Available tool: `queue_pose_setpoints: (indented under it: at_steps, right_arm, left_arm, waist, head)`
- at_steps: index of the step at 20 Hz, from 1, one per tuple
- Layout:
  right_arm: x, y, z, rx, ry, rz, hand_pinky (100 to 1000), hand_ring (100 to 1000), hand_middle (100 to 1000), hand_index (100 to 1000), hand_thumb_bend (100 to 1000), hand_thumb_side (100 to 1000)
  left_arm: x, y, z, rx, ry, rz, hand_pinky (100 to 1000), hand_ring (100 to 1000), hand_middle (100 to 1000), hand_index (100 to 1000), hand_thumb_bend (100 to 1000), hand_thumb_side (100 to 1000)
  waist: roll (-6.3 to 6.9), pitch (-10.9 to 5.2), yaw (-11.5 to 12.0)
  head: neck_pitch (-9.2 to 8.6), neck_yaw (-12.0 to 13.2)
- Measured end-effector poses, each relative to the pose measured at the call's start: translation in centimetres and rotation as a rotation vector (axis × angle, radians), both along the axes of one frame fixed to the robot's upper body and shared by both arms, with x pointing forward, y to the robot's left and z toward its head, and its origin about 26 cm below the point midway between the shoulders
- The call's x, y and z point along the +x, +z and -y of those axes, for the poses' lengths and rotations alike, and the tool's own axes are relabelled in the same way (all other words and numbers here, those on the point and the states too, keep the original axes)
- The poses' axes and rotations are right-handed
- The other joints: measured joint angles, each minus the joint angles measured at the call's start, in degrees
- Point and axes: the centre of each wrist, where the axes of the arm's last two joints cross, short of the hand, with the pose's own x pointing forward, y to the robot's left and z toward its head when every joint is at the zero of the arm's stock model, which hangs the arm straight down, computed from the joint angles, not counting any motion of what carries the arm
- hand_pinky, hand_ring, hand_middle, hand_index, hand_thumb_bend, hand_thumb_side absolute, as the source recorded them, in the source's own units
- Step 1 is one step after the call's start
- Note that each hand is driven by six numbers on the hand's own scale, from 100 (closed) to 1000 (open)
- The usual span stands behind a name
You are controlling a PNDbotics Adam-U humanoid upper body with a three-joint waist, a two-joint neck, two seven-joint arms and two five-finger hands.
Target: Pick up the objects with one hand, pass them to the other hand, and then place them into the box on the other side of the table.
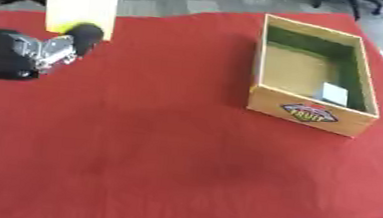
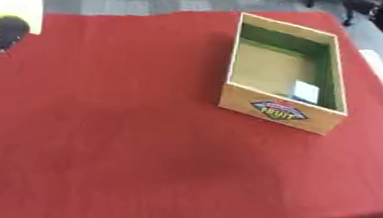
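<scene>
Left hand: the left hand [image 1: 56,50] comes in from the left edge, a dark fingertip against the bottom edge of a pale yellow box [image 1: 82,0], holding it upright above the table.
Yellow box: rises straight up from the hand and out past the top edge.
Wooden box: the wooden box [image 1: 310,114] sits well to the hand's right, on the red tablecloth [image 1: 164,153].
Inside wooden box: a small pale object [image 1: 332,93] lies in the near right corner.
</scene>
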Motion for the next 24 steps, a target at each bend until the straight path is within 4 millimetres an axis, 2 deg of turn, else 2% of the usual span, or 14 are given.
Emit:
queue_pose_setpoints:
  at_steps: [5,13,14,15,24]
  right_arm:
    - [0.8,0.9,-1.5,-0.105,0.070,0.034,966,1000,905,969,100,310]
    - [1.9,2.0,-4.1,-0.208,0.172,0.078,964,1000,916,968,100,296]
    - [2.0,2.1,-4.3,-0.214,0.182,0.080,964,1000,919,968,100,249]
    - [2.0,2.1,-4.5,-0.220,0.190,0.081,964,1000,920,968,100,283]
    - [2.5,2.4,-5.9,-0.266,0.248,0.087,962,1000,925,964,100,260]
  left_arm:
    - [0.0,-0.2,0.3,0.015,0.002,0.003,731,597,501,487,100,340]
    - [-0.1,-0.8,0.8,0.046,0.012,0.027,728,598,502,487,100,323]
    - [-0.1,-0.8,0.8,0.048,0.015,0.030,726,598,502,487,100,316]
    - [-0.1,-0.8,0.8,0.051,0.018,0.033,725,598,502,487,100,318]
    - [-0.1,-1.0,1.0,0.065,0.016,0.039,723,598,502,486,100,311]
  waist:
    - [-0.59,-0.33,-0.03]
    - [-0.83,-0.53,0.03]
    - [-0.87,-0.53,0.04]
    - [-0.89,-0.54,0.04]
    - [-1.10,-0.81,0.03]
  head:
    - [0.12,-0.32]
    - [0.54,-1.34]
    - [0.53,-1.46]
    - [0.52,-1.50]
    - [0.48,-1.43]
